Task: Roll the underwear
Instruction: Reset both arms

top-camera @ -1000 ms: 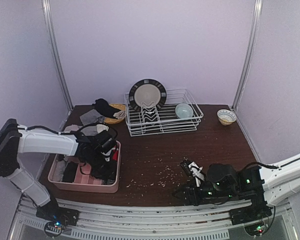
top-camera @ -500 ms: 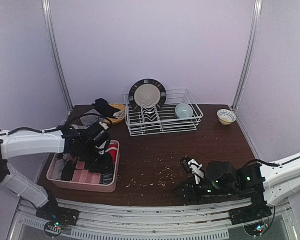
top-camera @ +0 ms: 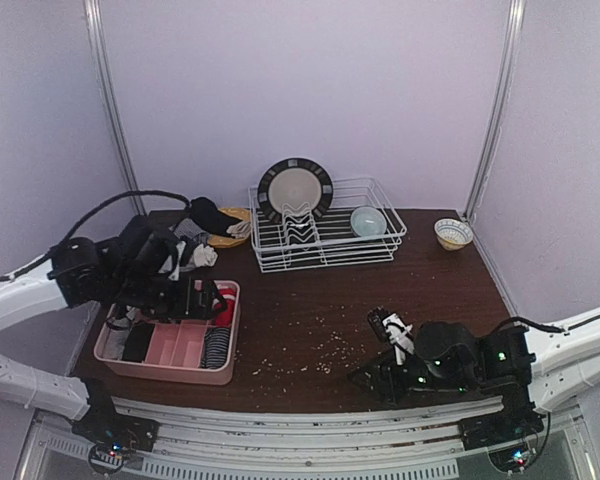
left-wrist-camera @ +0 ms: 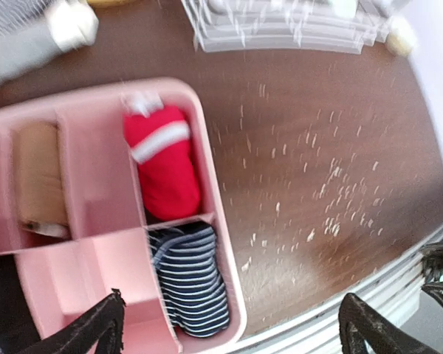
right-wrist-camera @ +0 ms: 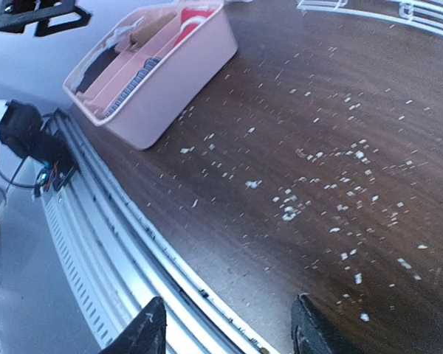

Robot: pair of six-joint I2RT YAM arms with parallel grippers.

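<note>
The underwear lies rolled in a pink tray point(left-wrist-camera: 207, 133): a red roll with a white band point(left-wrist-camera: 162, 158) and, nearer, a black-and-white striped roll point(left-wrist-camera: 192, 276). A tan roll point(left-wrist-camera: 38, 173) fills a left compartment. From above, the tray point(top-camera: 170, 372) sits at the table's left, with loose grey and black cloth point(top-camera: 185, 240) behind it. My left gripper point(left-wrist-camera: 232, 328) hangs above the tray's near right corner, open, with nothing between its fingers. In the top view the left gripper point(top-camera: 202, 297) is over the tray. My right gripper point(right-wrist-camera: 229, 332) is open and empty, low over the table's front edge point(top-camera: 368, 380).
A white wire dish rack point(top-camera: 325, 235) at the back holds a dark-rimmed plate point(top-camera: 295, 188) and a pale bowl point(top-camera: 368, 220). A small bowl point(top-camera: 452, 233) stands at the back right. White crumbs point(top-camera: 320, 350) dot the dark table. A metal rail runs along the front edge.
My left gripper has opened wide and lifted up and back from the tray's right compartments, leaving the rolls there. My right gripper has opened a little and barely moved.
</note>
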